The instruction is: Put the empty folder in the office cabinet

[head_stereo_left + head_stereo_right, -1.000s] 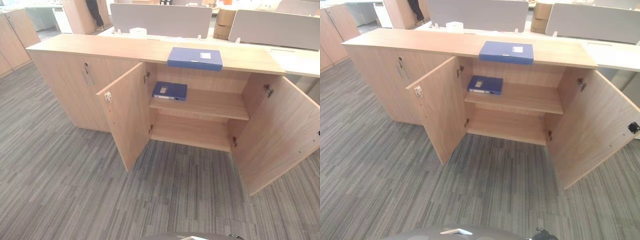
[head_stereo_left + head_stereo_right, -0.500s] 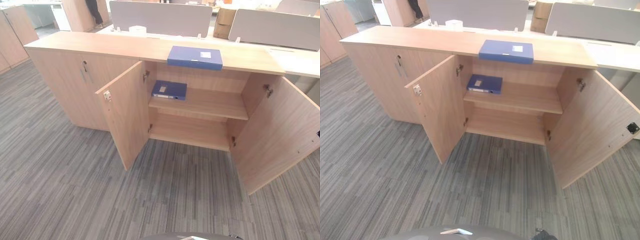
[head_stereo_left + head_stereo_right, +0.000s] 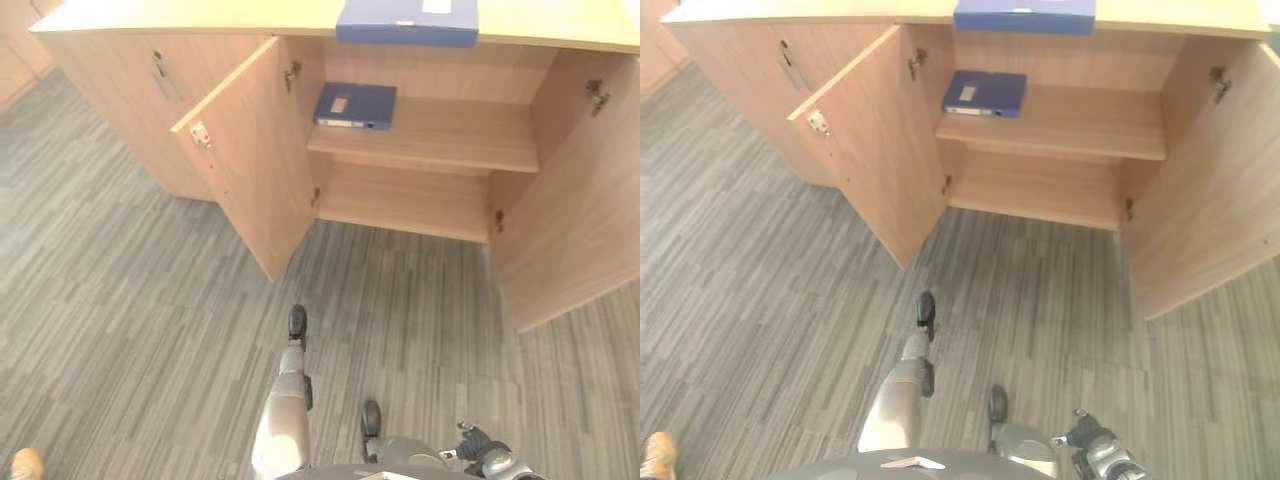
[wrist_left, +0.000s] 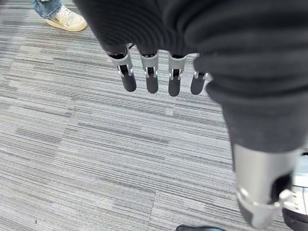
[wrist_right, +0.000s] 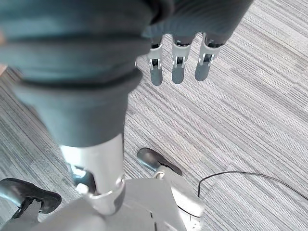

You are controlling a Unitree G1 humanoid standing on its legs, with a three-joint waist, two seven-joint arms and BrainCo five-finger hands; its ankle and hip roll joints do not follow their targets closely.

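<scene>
Approach stage, before any grasp. We see the cabinet point(image 3: 250, 170) with both doors swung open; a blue folder point(image 3: 407, 20) lies flat on the cabinet's top surface point(image 3: 150, 15), at its front edge above the open bay, and a second blue folder point(image 3: 355, 105) lies on the upper shelf point(image 3: 440, 135) inside, towards its left end. In the wrist views we see the left hand point(image 4: 151, 72) and the right hand point(image 5: 178, 60) hanging over the carpet point(image 3: 120, 330), fingers straight and apart, holding nothing. A person's shoe point(image 4: 65, 18) stands on the carpet nearby. We judge that the next move calls for raising a hand to the folder on top and gripping it.
</scene>
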